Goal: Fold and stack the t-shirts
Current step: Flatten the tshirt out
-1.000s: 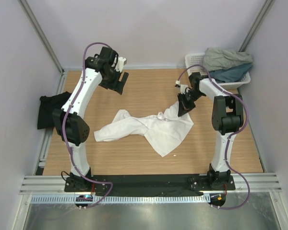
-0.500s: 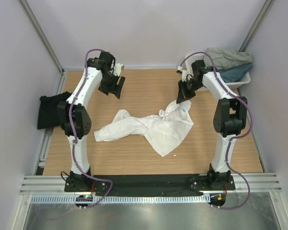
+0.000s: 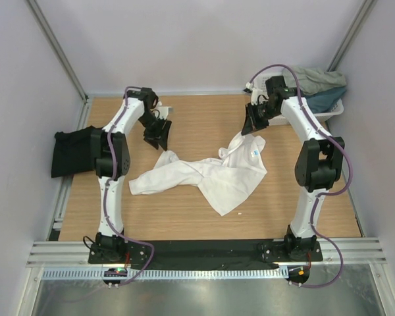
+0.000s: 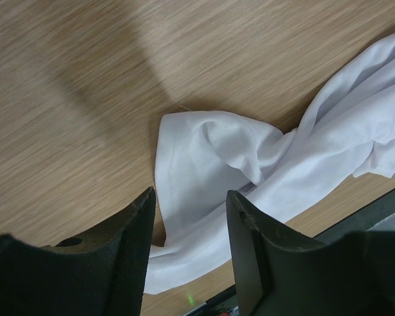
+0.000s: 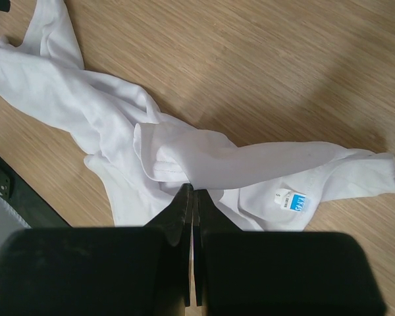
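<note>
Two fingers of my right gripper (image 5: pixel 192 191) are pressed flat together with a fold of the white t-shirt (image 5: pixel 85 99) nipped at their tips, close to the collar, where the blue neck label (image 5: pixel 293 201) shows just beside them. I grip there, I judge, because the neckline gives a firm edge to pull the crumpled cloth straight. From above, that corner rises off the table (image 3: pixel 204 115) toward my wrist while the rest lies in a twisted heap in the middle.

My left gripper (image 4: pixel 191 197) stands with its jaws partly apart and nothing between them, hanging over the far sleeve end of the same shirt (whether the tips touch the cloth I cannot tell). It sits there, I think, to take the opposite end so both arms can spread the shirt flat before any fold.

Further out, the black t-shirt (image 3: pixel 72 151) lies at the table's left edge, a likely place to stack. The grey-green t-shirt (image 3: pixel 309 79) and the teal t-shirt (image 3: pixel 319 100) wait piled in the basket (image 3: pixel 266 82) at the far right corner.
</note>
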`<state>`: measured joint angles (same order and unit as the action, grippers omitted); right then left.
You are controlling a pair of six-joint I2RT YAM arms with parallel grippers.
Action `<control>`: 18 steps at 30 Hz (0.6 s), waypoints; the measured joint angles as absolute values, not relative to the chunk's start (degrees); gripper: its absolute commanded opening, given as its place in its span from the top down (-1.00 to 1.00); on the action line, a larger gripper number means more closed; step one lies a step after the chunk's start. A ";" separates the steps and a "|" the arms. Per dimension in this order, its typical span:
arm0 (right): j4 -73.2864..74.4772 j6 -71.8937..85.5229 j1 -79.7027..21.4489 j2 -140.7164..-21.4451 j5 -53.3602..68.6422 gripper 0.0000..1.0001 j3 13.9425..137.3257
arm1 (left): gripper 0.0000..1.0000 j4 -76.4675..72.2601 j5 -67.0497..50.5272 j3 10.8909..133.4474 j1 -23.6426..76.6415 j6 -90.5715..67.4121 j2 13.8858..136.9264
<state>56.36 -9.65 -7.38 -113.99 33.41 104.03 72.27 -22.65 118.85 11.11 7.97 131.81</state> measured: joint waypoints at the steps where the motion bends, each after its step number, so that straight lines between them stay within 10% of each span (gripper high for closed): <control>1: 56.36 -9.61 -7.38 -113.99 33.39 0.97 104.03 | 0.03 72.31 -23.09 118.74 11.03 8.03 132.18; 18: 55.86 -9.04 -7.38 -113.99 33.15 0.98 104.05 | 0.13 73.63 -26.72 124.25 10.33 8.40 141.73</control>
